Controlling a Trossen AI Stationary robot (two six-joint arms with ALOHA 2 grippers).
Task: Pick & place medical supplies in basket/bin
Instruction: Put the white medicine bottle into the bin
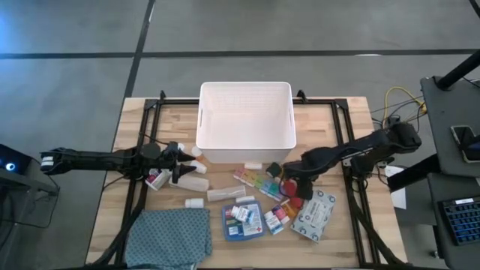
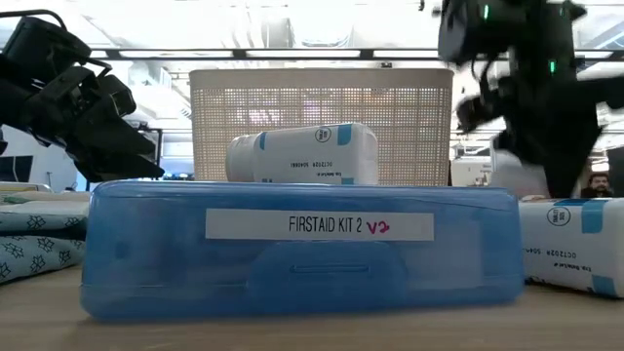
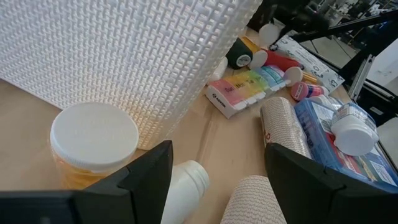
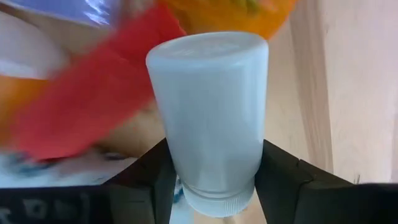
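The white slotted bin (image 1: pixel 245 120) stands at the table's far middle. Medical supplies lie in front of it: a pill organiser strip (image 1: pixel 259 182), a blue first-aid box (image 1: pixel 244 221) with a white bottle on it (image 2: pixel 302 154), and a wipes pack (image 1: pixel 315 214). My right gripper (image 1: pixel 289 178) hangs over the red and orange containers, shut on a white bottle (image 4: pixel 208 106). My left gripper (image 3: pixel 217 186) waits open near the bin's left front corner, beside an orange jar with a white lid (image 3: pixel 93 137) and a bandage roll (image 3: pixel 283 124). My right gripper pinches the white bottle's sides near its cap end (image 4: pixel 214 193) between its two fingers (image 4: pixel 146 180). The fingers come from above, pointing down. The bottle hangs along them, base toward the wrist and cap down, over the blurred red and orange containers.
A teal patterned cloth (image 1: pixel 171 236) lies at the near left. Small white bottles and tubes (image 1: pixel 196 184) lie between my left gripper and the first-aid box. Black frame rails (image 1: pixel 142 150) run along both table sides. Cables (image 1: pixel 397 101) sit at the far right.
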